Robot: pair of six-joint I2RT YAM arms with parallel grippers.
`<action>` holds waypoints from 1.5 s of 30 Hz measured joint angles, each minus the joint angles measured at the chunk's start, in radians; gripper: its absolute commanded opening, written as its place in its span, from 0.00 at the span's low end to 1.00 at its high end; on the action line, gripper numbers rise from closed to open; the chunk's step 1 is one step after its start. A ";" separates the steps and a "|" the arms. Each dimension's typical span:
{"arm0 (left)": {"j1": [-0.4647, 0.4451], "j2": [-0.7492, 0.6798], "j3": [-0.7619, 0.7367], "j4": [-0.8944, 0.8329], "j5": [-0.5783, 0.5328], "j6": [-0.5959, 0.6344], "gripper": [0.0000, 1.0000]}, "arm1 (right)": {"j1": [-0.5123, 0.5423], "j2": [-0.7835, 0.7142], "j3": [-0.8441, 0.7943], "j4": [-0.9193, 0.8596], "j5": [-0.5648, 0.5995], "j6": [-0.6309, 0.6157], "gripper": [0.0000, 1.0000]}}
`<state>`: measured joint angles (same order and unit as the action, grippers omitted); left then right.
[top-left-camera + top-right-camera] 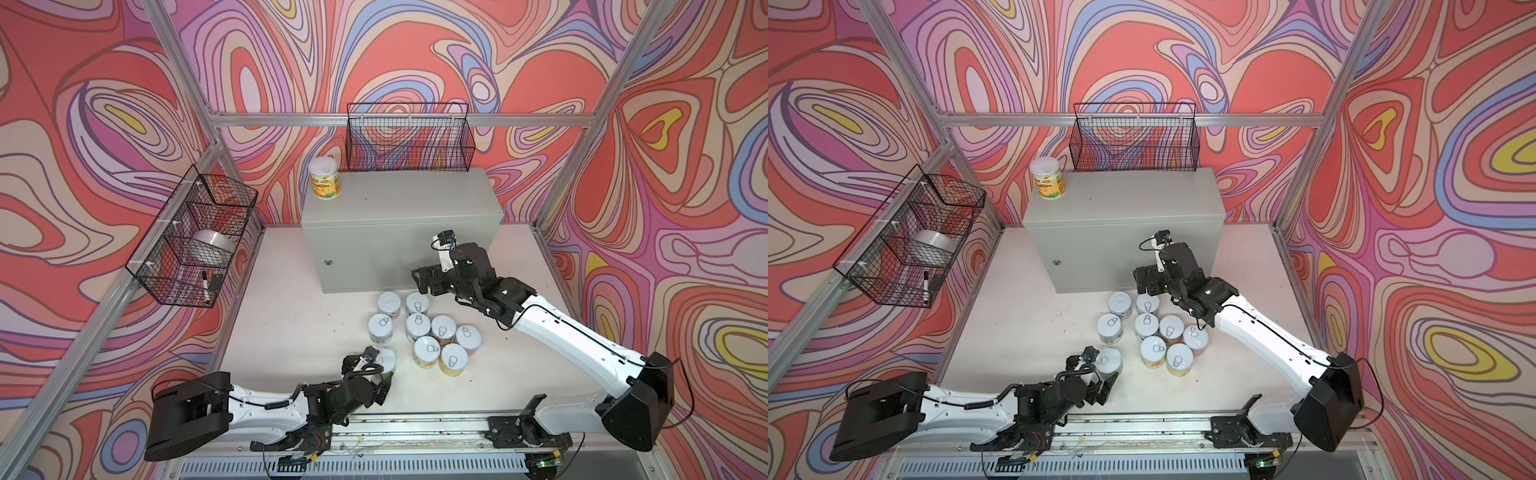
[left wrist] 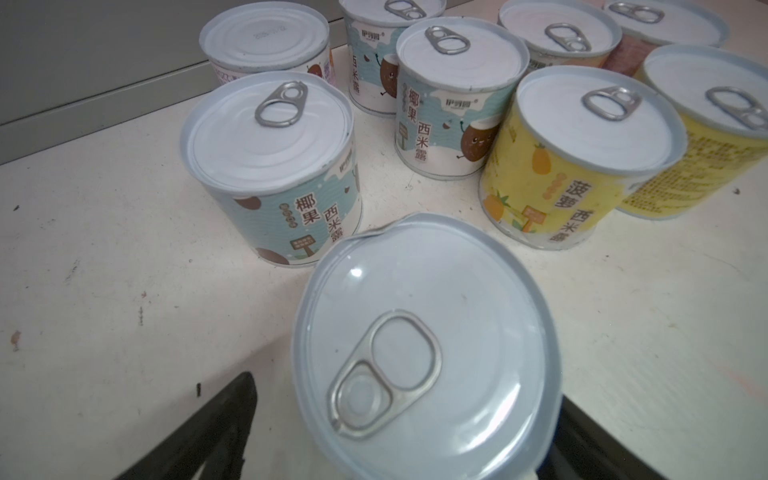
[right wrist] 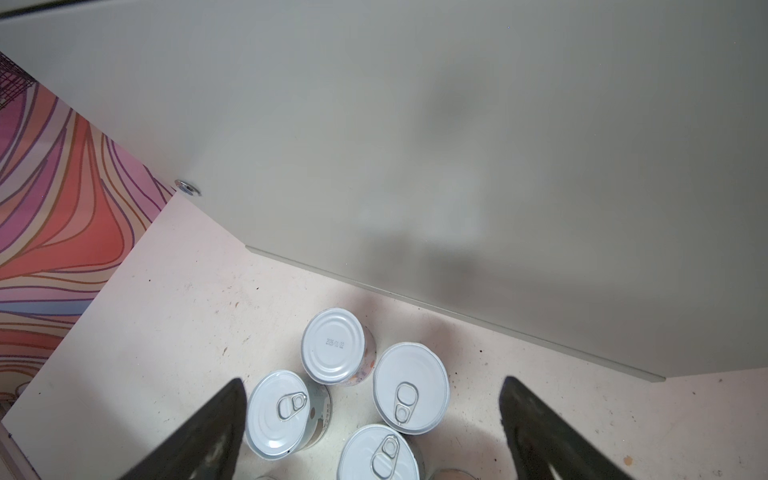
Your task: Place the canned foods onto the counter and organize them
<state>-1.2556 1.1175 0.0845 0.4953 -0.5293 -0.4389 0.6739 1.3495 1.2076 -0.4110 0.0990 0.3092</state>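
Walls: swirled red, pink and lilac print on three sides, behind an aluminium frame.
Tabletop: white and scuffed, carrying the cabinet at the back and most cans in front of it.
Left arm: low along the front rail, forearm reaching rightwards, wrist turned toward the cans.
Left tool: wide, straddling the nearest can at the near-left edge of the group; one finger clear of it, contact on the other side impossible to tell.
Right arm: stretched diagonally from the front-right corner toward the cabinet's front, wrist bent downward.
Right tool: wide, holding nothing, hanging above the far cans just before the cabinet's front face.
Back basket: black wire, hung on the rear rail above the cabinet's back edge.
Side basket: black wire, on the left rail, split into compartments; pale roll in the middle one, marker in the nearest.
Can on cabinet: one, yellow label, upright at the back-left corner of the top.
Cans on tabletop: nine, all upright, long axis vertical; eight bunched in a cluster, the ninth between the left tool's fingers.
Lids: pull tabs up on all but one; far-left can showing a plain ribbed end with a printed date.
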 measured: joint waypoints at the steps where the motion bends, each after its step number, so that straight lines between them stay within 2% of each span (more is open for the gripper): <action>1: 0.016 0.031 0.000 0.030 0.010 0.000 1.00 | 0.000 0.000 0.000 0.000 0.001 0.000 0.98; 6: 0.056 0.216 0.023 0.148 0.046 0.000 1.00 | 0.000 0.002 0.000 0.000 0.013 0.000 0.98; 11: 0.076 0.419 0.069 0.362 0.040 0.000 0.99 | 0.000 0.016 0.000 -0.002 0.016 0.000 0.97; 14: 0.091 0.491 0.071 0.475 0.033 -0.007 0.96 | 0.000 0.026 0.000 -0.009 0.016 -0.001 0.97; 21: 0.105 0.487 0.018 0.555 0.013 -0.044 0.86 | 0.000 0.032 0.000 -0.011 0.017 -0.001 0.96; 23: 0.108 0.474 0.016 0.542 0.011 -0.045 0.87 | 0.000 0.040 0.000 -0.011 0.017 -0.001 0.96; 27: 0.118 0.449 0.016 0.516 0.001 -0.044 0.95 | 0.000 0.060 0.004 -0.011 0.016 0.000 0.96; 31: 0.141 0.434 0.020 0.499 -0.007 -0.040 0.94 | 0.000 0.065 0.004 -0.012 0.016 0.000 0.95; 35: 0.161 0.431 0.021 0.500 -0.006 -0.032 0.87 | 0.000 0.065 0.004 -0.012 0.016 0.001 0.95; 41: 0.191 0.429 0.026 0.502 0.001 -0.012 0.62 | 0.000 0.065 0.004 -0.013 0.017 0.006 0.95; 45: 0.196 0.426 0.027 0.500 0.009 0.002 0.53 | 0.000 0.065 0.004 -0.013 0.017 0.008 0.94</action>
<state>-1.0592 1.5433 0.1112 0.9955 -0.5201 -0.4370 0.6739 1.4143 1.2118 -0.4236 0.1158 0.3168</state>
